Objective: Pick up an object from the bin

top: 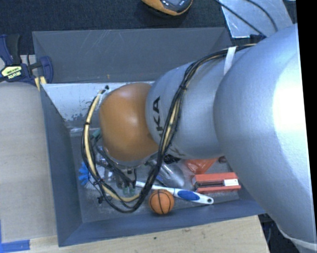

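Observation:
My gripper (115, 175) reaches down into the left middle of the bin, mostly covered from above by the arm's orange dome. Just to its right a small orange basketball (162, 202) rests near the bin's front wall. A white scrub brush with a blue grip patch (182, 193) lies slantwise beside the ball. A small blue thing (84, 176) sits at the gripper's left, close to the left wall. I cannot tell what lies directly under the gripper.
A red, flat, box-like thing (217, 182) lies at the front right, with an orange thing (201, 164) and a silvery thing (172, 175) behind it. The big grey arm and its looping cables cover the bin's middle and right.

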Robot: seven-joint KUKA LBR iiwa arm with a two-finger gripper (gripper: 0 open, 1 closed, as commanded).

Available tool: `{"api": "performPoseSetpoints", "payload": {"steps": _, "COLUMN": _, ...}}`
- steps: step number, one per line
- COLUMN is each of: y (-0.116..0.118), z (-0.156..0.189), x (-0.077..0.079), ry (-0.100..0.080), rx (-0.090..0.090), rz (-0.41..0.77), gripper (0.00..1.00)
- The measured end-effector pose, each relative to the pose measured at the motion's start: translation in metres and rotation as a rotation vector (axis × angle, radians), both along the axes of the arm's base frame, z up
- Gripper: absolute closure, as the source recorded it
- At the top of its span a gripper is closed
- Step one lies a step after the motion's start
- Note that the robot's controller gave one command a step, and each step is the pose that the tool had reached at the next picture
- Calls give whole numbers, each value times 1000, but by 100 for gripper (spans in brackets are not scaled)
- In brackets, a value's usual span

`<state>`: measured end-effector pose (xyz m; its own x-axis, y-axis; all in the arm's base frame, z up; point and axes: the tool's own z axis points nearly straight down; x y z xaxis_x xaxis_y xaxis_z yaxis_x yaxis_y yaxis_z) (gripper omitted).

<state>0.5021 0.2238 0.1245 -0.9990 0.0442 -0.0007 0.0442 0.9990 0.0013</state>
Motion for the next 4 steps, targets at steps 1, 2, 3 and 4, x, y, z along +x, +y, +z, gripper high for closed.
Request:
{"api": "performPoseSetpoints", "payload": {"steps": 1, "y": -13, "z": -24, "x": 3, "ry": -5, "rx": 2, "rz": -63, "gripper": 0}}
{"api": "performPoseSetpoints", "payload": {"steps": 2, "y": -5, "z": -37, "x": 4, "ry": -7, "rx": 4, "rz": -163, "gripper": 100}}
{"api": "performPoseSetpoints", "payload": {"steps": 3, "y": -5, "z": -37, "x": 4, "ry": -7, "rx": 4, "rz": -164, "gripper": 100}}
{"api": "performPoseSetpoints", "payload": {"steps": 4, "y": -23, "z": -49, "x": 83, "ry": -18, "rx": 14, "rz": -261, "gripper": 100}}
